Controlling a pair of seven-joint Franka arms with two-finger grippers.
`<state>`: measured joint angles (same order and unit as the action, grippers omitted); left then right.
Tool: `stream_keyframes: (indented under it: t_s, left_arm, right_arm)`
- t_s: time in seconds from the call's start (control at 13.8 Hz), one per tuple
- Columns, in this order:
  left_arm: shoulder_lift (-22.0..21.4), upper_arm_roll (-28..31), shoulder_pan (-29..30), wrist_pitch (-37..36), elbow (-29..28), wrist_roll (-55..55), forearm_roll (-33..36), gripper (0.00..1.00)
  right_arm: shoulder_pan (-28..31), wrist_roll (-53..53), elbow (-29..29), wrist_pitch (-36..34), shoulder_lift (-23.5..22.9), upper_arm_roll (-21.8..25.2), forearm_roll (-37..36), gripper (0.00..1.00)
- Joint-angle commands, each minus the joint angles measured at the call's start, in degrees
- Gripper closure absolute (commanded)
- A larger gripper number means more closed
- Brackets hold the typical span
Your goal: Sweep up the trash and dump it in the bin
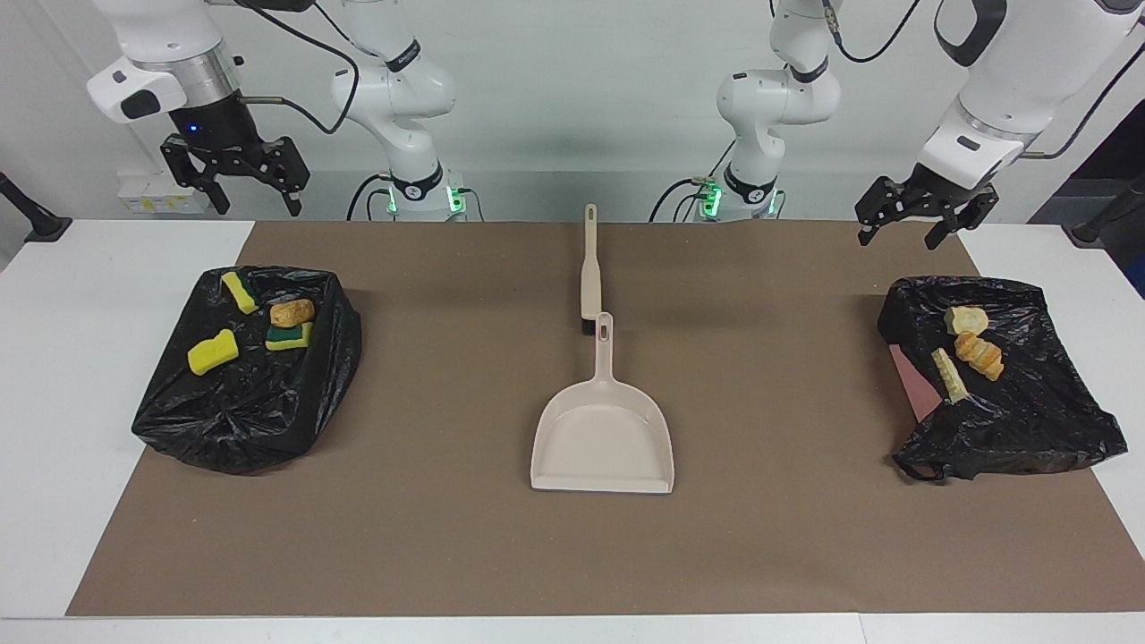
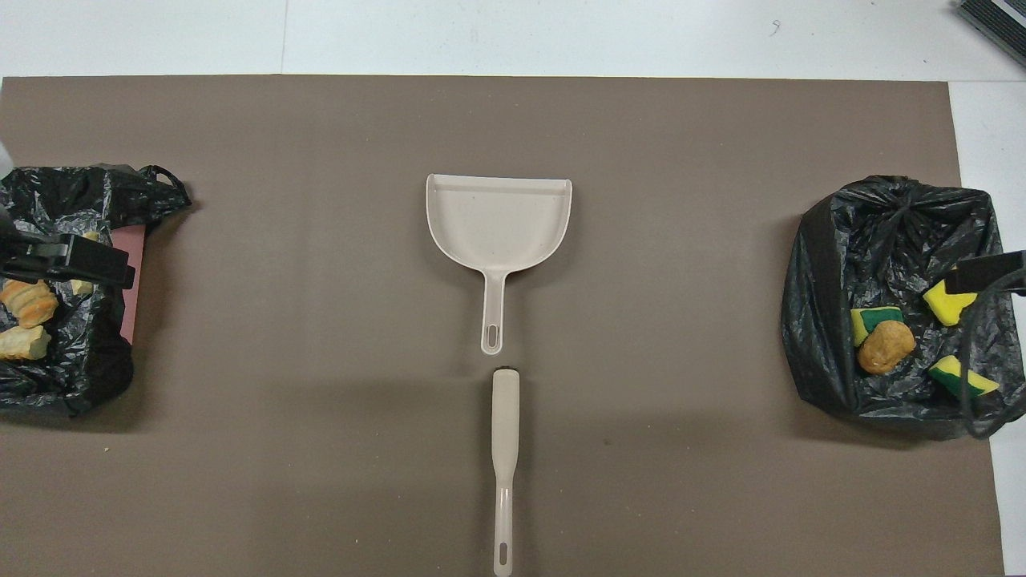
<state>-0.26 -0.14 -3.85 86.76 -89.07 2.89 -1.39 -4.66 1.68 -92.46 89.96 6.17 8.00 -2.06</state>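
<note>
The trash lies in two black-bagged bins. The bin at the right arm's end (image 1: 241, 429) (image 2: 826, 264) holds yellow sponge chunks (image 1: 213, 351) (image 2: 962, 377), two green-backed (image 1: 288, 336), and a brown lump (image 1: 292, 312) (image 2: 886, 347). The bin at the left arm's end (image 1: 1029, 420) (image 2: 96, 361) holds striped bread pieces (image 1: 978, 355) (image 2: 28, 300). My right gripper (image 1: 257, 207) (image 2: 982, 272) hangs open and empty, high over the sponge bin. My left gripper (image 1: 897, 240) (image 2: 68, 260) hangs open and empty over the bread bin.
A beige dustpan (image 1: 602, 438) (image 2: 498, 220) lies empty mid-mat, its handle toward the robots. A beige brush (image 1: 590, 268) (image 2: 505, 465) lies in line with it, nearer to the robots. A pink wall (image 1: 912, 389) shows on the bread bin. The brown mat (image 1: 429, 537) covers the table.
</note>
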Motion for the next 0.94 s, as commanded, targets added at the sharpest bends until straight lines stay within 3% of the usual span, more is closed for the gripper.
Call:
stream_keyframes:
  t_s: [0.0,0.14,0.87]
  left_arm:
    - [-0.8,-0.4,0.6,-1.4,-0.1,0.7,-0.2,0.00]
    - [-0.8,-0.4,0.6,-1.4,-0.1,0.7,-0.3,0.00]
    - [-1.0,-0.4,0.7,-1.9,-0.2,0.8,-0.2,0.00]
  right_arm:
    - [3.7,1.1,0.1,-0.3,0.0,-2.2,0.3,0.00]
    - [4.9,1.0,0.1,-0.3,0.1,-4.3,0.3,0.00]
    - [4.3,0.7,0.1,-0.2,0.1,-4.5,0.3,0.00]
